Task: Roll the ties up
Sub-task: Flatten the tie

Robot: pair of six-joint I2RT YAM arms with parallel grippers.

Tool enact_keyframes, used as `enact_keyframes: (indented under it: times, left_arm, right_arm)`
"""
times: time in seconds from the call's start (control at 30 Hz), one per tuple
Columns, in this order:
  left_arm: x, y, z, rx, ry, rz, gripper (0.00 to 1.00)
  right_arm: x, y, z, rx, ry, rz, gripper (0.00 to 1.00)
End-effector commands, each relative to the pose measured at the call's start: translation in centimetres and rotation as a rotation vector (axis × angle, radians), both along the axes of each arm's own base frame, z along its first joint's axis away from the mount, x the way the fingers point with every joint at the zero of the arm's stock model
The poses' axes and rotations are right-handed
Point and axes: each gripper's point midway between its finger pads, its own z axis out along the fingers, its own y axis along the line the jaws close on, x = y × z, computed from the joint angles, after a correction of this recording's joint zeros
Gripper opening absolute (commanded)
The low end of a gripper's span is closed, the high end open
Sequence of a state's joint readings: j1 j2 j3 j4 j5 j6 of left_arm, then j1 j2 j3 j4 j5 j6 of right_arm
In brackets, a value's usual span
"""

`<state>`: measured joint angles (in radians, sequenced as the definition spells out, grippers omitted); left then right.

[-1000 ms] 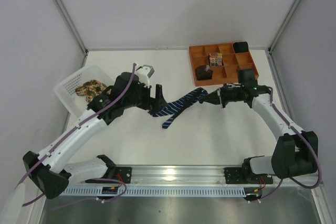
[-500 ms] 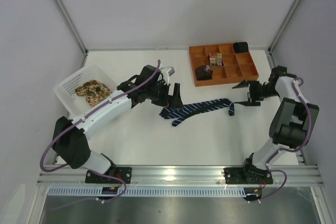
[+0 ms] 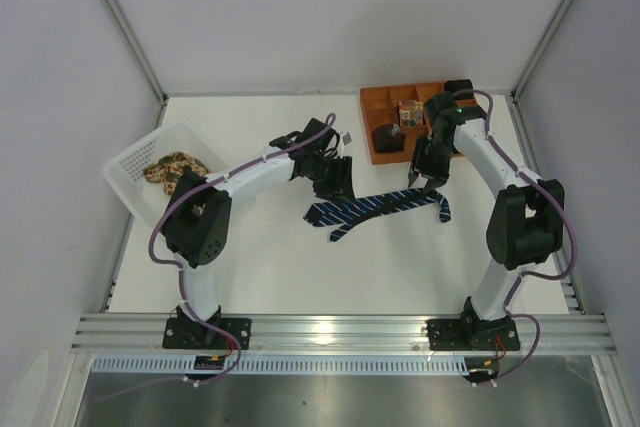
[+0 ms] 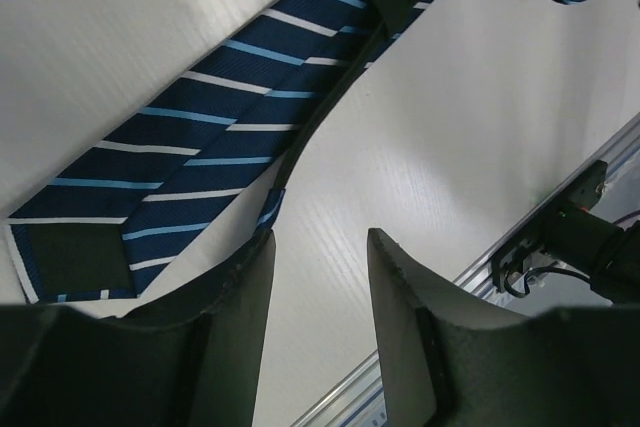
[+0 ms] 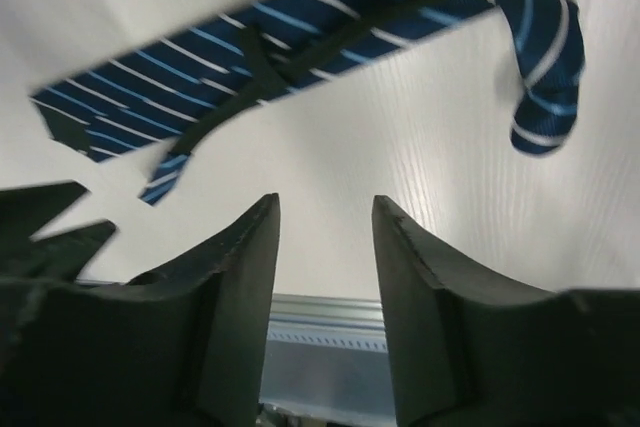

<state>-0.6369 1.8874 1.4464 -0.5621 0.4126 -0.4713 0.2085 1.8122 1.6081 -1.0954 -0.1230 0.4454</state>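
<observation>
Pincers both stand part-open and empty: the left pincer (image 4: 320,247) hovers by the wide end of the navy tie (image 3: 378,207), the right pincer (image 5: 325,215) near its curled folded end. The tie lies stretched out on the counter (image 3: 300,277), unrolled — rolling likely starts by pinching one end and turning it onto itself.

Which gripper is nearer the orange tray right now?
Right. The right gripper hangs just off the near edge of the orange tray, above the folded end of the tie; the left gripper is farther away, over its wide end.
</observation>
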Motion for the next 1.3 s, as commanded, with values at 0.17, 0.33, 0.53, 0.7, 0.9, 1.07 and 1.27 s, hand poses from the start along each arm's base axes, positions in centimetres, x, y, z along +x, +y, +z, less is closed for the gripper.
enact_keyframes:
  times: [0.17,0.33,0.53,0.7,0.9,1.07,1.27]
  left_arm:
    - [1.2,1.3,-3.2,0.048,0.124,0.073,0.44]
    - [0.9,1.9,-5.2,0.082,0.167,0.074,0.43]
    - [-0.3,3.1,-7.9,0.166,0.250,0.064,0.41]
    - [-0.6,3.9,-8.5,0.210,0.256,0.058,0.42]
    - [-1.5,4.6,-9.2,0.242,0.284,0.027,0.42]
    - [-2.5,5.2,-9.7,0.264,0.312,0.002,0.42]
    - [-3.3,6.0,-9.8,0.288,0.321,-0.034,0.42]
  right_arm:
    - [-5.1,-4.0,-2.8,-0.149,-0.023,-0.015,0.33]
    - [-5.9,-4.4,-5.2,-0.168,-0.014,-0.009,0.33]
    - [-4.6,-4.7,-7.1,-0.197,-0.020,-0.045,0.33]
    - [-2.7,-4.8,-8.4,-0.210,-0.074,-0.131,0.30]
    - [-2.2,-6.8,-9.9,-0.286,-0.065,-0.318,0.36]
    - [0.5,-12.1,-8.4,-0.368,-0.139,-0.462,0.50]
    - [4.9,-15.7,-5.8,-0.343,-0.207,-0.474,0.59]
